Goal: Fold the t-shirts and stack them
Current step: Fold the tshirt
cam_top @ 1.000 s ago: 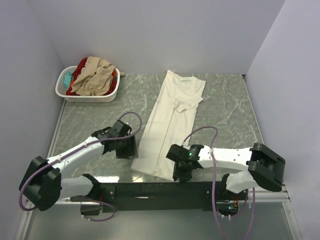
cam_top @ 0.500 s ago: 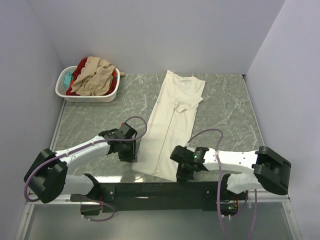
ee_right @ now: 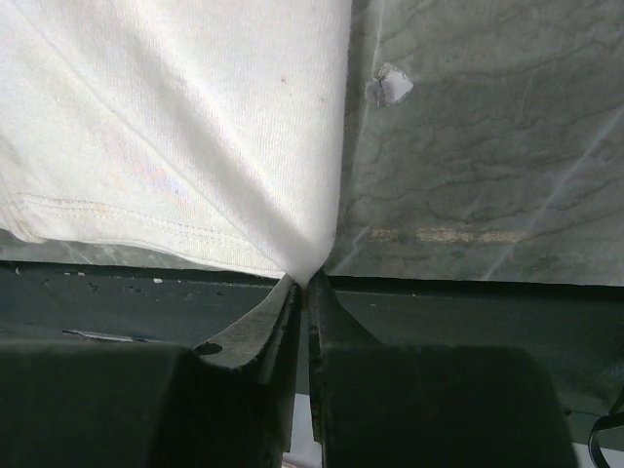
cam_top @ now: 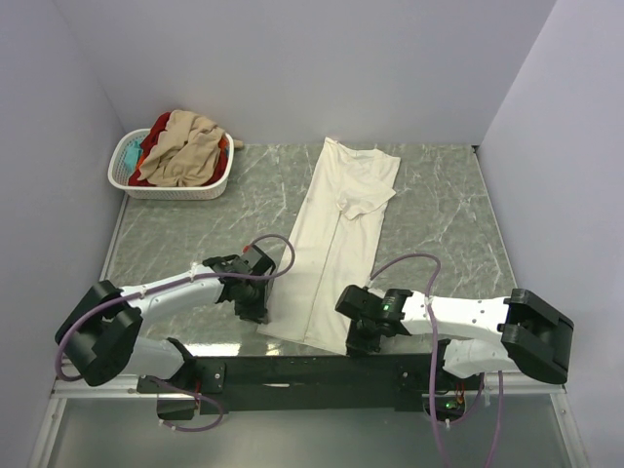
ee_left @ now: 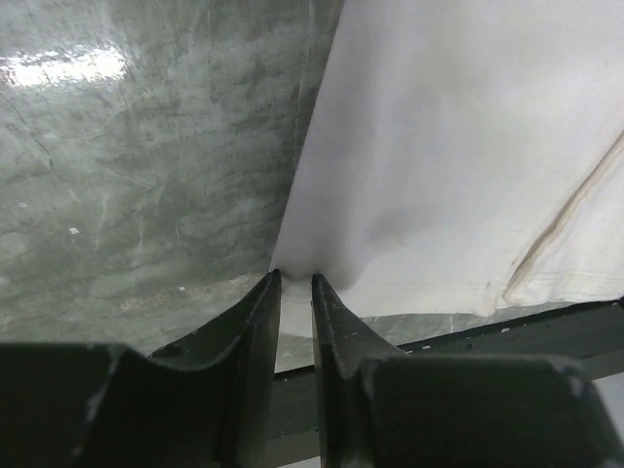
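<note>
A cream-white t-shirt (cam_top: 334, 244) is laid as a long, narrow folded strip on the marbled green-grey table (cam_top: 448, 224). It runs from the collar at 12 o'clock, near the far wall, to the hem at 6 o'clock, by the near edge. One sleeve is seen folded across the upper part of the strip.

The hem's 7 o'clock corner is reached but not yet clamped by the left gripper (cam_top: 257, 308). In the left wrist view the white cloth lies flat under the two dark fingers (ee_left: 255, 322), which are drawn close together. The hem's 5 o'clock corner is clamped by the right gripper (cam_top: 360, 339). In the right wrist view the cloth is gathered to a point and nipped between nearly closed fingers (ee_right: 268, 322). A small white fleck (ee_right: 388, 88) is seen on the table just beside the shirt's edge.

At 10 o'clock, in the far-left corner and well apart from the strip, a white slotted laundry basket (cam_top: 175, 192) is placed. In it a tan-beige t-shirt (cam_top: 183, 151) is heaped over a red t-shirt (cam_top: 156, 127), and a teal t-shirt (cam_top: 131, 153) is glimpsed at the basket's 9 o'clock side.
</note>
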